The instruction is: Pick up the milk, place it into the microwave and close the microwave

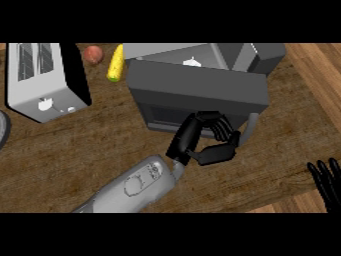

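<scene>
The left robot hand (210,142) is curled, with nothing seen in it, against the microwave (202,54) door (195,87). A white bit (192,62) just above the door may be the milk; I cannot tell. The right robot hand (334,182) rests spread at the counter (69,145) edge.

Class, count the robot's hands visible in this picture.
2: the left hand, fingers curled, at the microwave front; the right hand resting open at the lower right edge.
</scene>
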{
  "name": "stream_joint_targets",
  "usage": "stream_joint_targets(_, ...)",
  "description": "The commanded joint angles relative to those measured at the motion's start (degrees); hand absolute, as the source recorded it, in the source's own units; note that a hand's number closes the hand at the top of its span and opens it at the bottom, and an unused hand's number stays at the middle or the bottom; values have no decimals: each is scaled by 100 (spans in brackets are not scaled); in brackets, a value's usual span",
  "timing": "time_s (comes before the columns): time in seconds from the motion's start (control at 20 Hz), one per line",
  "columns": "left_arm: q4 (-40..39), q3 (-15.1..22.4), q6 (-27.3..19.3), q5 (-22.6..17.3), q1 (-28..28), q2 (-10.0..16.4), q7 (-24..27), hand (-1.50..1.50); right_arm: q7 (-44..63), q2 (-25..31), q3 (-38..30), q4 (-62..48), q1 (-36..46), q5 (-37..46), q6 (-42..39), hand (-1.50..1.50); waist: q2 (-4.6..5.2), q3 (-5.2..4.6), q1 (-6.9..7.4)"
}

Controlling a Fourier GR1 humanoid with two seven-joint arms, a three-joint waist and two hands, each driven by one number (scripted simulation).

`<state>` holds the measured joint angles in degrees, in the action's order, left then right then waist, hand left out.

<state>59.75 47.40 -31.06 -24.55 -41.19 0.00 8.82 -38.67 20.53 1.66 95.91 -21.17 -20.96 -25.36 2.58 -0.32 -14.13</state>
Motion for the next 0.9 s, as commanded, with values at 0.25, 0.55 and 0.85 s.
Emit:
stream_joint_targets(0.25, -622, -612, -54, -865, -800, 0, 506, 150, 174, 250, 132, 491, -45, -375, -401, -150, 132, 3, -349)
stream_joint_targets(0.55, -1088, -815, -69, -1225, -1126, 0, 761, 150, 366, 343, 118, 819, -110, -615, -378, -150, 181, 2, -567)
stream_joint_targets(0.85, -1332, -869, -38, -1451, -1331, 0, 983, 150, 485, 507, 35, 952, -89, -829, -462, -150, 223, 18, -660)
